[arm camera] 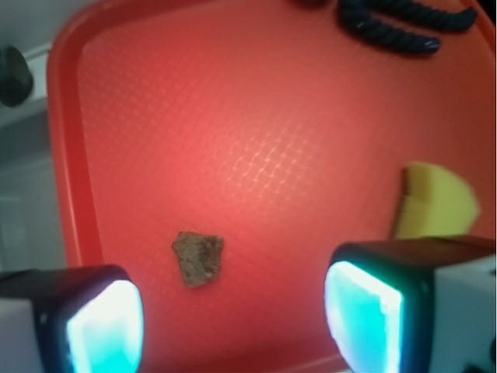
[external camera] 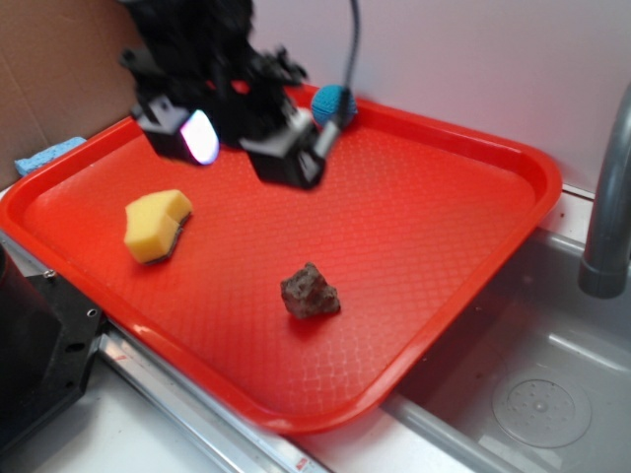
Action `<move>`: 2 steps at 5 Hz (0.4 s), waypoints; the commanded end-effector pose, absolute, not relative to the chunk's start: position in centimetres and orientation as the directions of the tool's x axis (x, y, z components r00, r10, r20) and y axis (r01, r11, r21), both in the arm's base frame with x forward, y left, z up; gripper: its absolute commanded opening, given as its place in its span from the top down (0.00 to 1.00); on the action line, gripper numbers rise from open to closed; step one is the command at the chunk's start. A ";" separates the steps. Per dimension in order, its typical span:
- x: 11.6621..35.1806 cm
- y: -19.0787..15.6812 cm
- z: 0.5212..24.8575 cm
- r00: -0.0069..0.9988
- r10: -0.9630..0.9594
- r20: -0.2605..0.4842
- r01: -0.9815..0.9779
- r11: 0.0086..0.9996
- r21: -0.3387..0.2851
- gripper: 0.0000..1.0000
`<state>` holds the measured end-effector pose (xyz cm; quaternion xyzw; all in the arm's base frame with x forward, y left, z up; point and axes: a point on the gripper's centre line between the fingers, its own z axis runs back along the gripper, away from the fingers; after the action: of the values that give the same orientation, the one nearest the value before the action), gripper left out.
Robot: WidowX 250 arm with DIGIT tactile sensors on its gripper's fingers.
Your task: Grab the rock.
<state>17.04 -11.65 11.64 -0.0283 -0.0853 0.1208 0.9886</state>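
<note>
Spread gripper (arm camera: pixel 233 315) hovers above rock (arm camera: pixel 199 258) on red tray (arm camera: pixel 70 155).

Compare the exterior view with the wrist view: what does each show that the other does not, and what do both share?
Only the exterior view shows the blue knitted ball and the blue cloth. Only the wrist view shows a coiled black cable and the gap between the gripper's lit fingers. Both show the rock, the yellow sponge, the red tray and parts of the sink and faucet.

Rock (external camera: pixel 310 292): small, angular, dark brown-grey, pitted; lying free on red tray (external camera: pixel 434 227), toward its near edge.
</note>
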 end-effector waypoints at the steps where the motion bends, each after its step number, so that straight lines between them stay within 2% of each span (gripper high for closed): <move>1: 18.4 -13.5 7.7 0.958 0.244 0.150 -0.234 0.969 -0.081 0.00; 2: 18.3 -14.0 5.9 0.965 0.228 0.130 -0.221 0.973 -0.064 0.00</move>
<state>18.06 -13.48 5.21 -0.0114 -0.0580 0.1121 0.9919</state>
